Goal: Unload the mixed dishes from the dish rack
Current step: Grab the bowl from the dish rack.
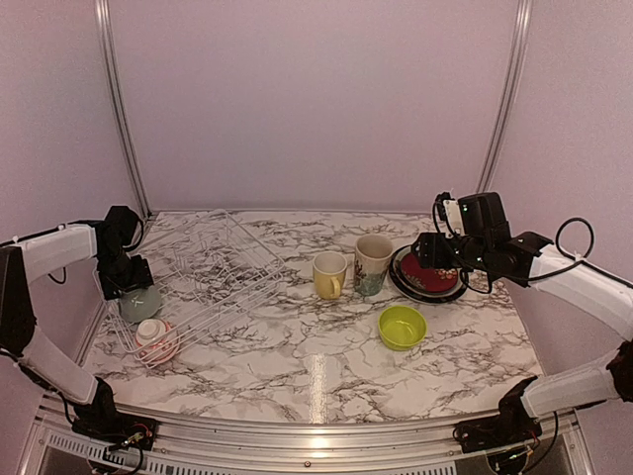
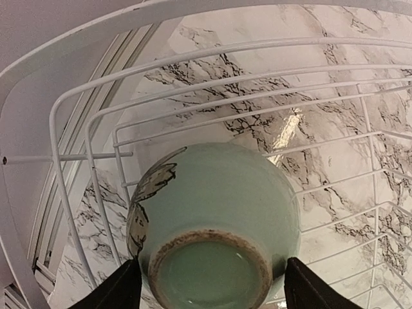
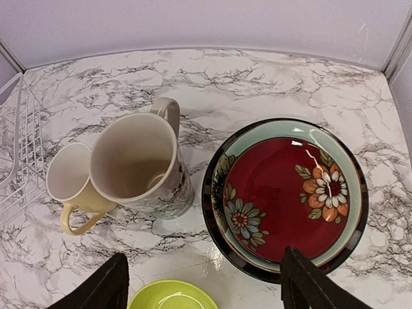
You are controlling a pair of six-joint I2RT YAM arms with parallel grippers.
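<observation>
1. Over at the left end of the dish rack (image 1: 223, 259), find the pale green bowl (image 2: 219, 212) lying upturned among the wires, foot ring facing up toward the left gripper (image 1: 128, 285).
2. Note the fingers (image 2: 122, 290) spread wide to either side of that bowl (too near its wall to tell touching from just clear). Cannot call it a grip or a release.
3. Judge the key relation: directly under the left gripper and centred between the fingers. Being round, offers no long axis to line up with. Probably calls only for closing on the bowl's wall and lifting straight up past the rack's rim wire.
4. Just beside it, toward the rack's near corner, see the red-patterned bowl (image 1: 156, 339), likewise on the left arm's side.
5. Across the tabletop (image 1: 297, 371), see the right gripper (image 3: 205, 257) spread and holding nothing, above the stack of plates (image 3: 283, 193). Close by, find the yellow mug (image 3: 71, 180), beige mug (image 3: 135, 164) and lime-green bowl (image 1: 402, 327), all standing outside the rack.
6. Leave both rack bowls to the left arm, as the nearer one.
</observation>
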